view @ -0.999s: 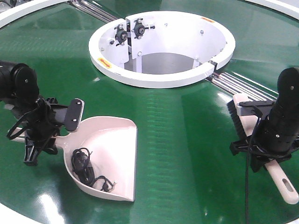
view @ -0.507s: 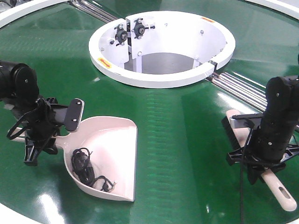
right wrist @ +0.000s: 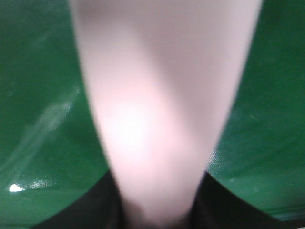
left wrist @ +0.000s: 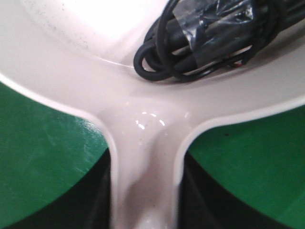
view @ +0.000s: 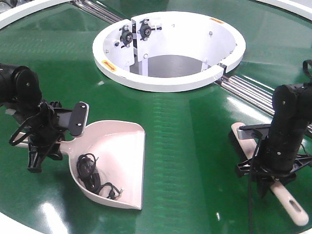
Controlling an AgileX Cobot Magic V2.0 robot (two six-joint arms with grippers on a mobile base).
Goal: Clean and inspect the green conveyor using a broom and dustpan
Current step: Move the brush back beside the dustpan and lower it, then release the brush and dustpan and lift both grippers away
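Pink plastic broom [view: 294,212], being released by the right gripper [view: 269,179], rests on the green surface, the pink scoop dustpan [view: 124,158] still pinched by the left gripper [view: 48,146].

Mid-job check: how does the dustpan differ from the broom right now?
The dustpan is a wide scoop; the broom is a narrow brush with black bristles. The dustpan holds a tangled black cable; the broom carries nothing. The dustpan's pan shows at the front view's left; the broom, at right, is partly hidden behind the right arm. Both are pale pink-beige plastic.
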